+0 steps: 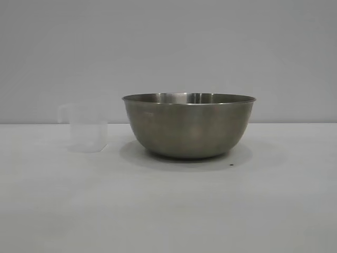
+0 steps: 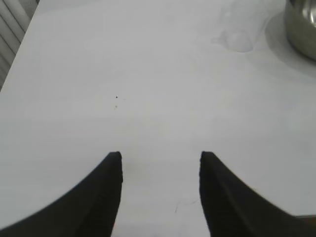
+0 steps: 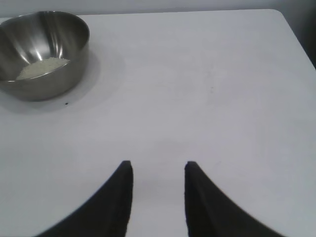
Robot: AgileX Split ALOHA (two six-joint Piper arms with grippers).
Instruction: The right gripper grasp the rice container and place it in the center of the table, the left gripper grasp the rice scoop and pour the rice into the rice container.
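- Steel bowl [image 1: 189,125] upright near the middle of the white table [image 1: 168,211], thin rim level in the exterior view, inside hidden from that side.
- Rice [image 3: 43,67] visible only in the right wrist view: a shallow off-white heap on the bowl's floor.
- Translucent plastic cup [image 1: 87,128] upright on the table beside the bowl, on the left arm's side, apart from it, handle turned away from the bowl; contents impossible to tell.
- Same cup faint in the left wrist view [image 2: 236,35], just beside the bowl's edge [image 2: 302,24] at the frame corner; absent from the right wrist view.
- Small dark speck [image 1: 231,165] on the table close to the bowl's base, seen also in the right wrist view [image 3: 66,103].
- Neither arm seen in the exterior view.
- Left gripper [image 2: 160,163] above bare table, jaws spread wide, nothing between them, nothing touched; cup and bowl well apart from the tips, far ahead and off to one side.
- Right gripper [image 3: 157,170] likewise over bare table, jaws parted moderately, empty; bowl well away, ahead and off to one side of the tips.
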